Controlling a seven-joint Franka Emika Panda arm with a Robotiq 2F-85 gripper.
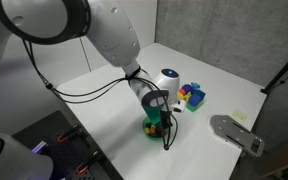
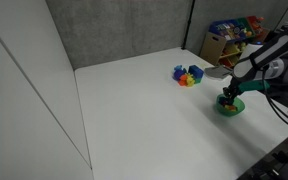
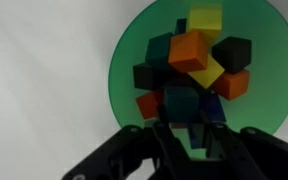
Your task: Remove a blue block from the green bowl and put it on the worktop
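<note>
1. In the wrist view, at the near side of the green bowl [image 3: 129, 60], the gripper [image 3: 192, 140] is down among the heaped blocks.
2. The blue block [image 3: 184, 100] lies right in front of the fingertips, on top of the pile. Its near edge sits in the gap between the two jaws.
3. The jaws stand part-way apart on either side of that block. It is dark against dark there, so I cannot tell whether they are pressing on it or only flanking it.
4. The bowl is full of small cubes. An orange block [image 3: 191, 52] sits on top near the middle, with a yellow block [image 3: 206, 20] behind it at the far rim. A second orange one [image 3: 234, 85] is lower, off to one side, and several dark blocks are wedged between them.
5. In both exterior views the bowl [image 1: 150, 131] [image 2: 231, 108] stands on the white worktop [image 1: 104, 100] near its front edge, and the gripper [image 1: 159, 120] [image 2: 230, 96] points straight down into it.
6. A loose heap of blocks lies apart from the bowl, further back on the worktop. It is a jumble of coloured blocks, with blue and yellow among them.
7. In an exterior view a grey metal plate [image 1: 234, 133] lies on the worktop, apart from the bowl and the heap.
</note>
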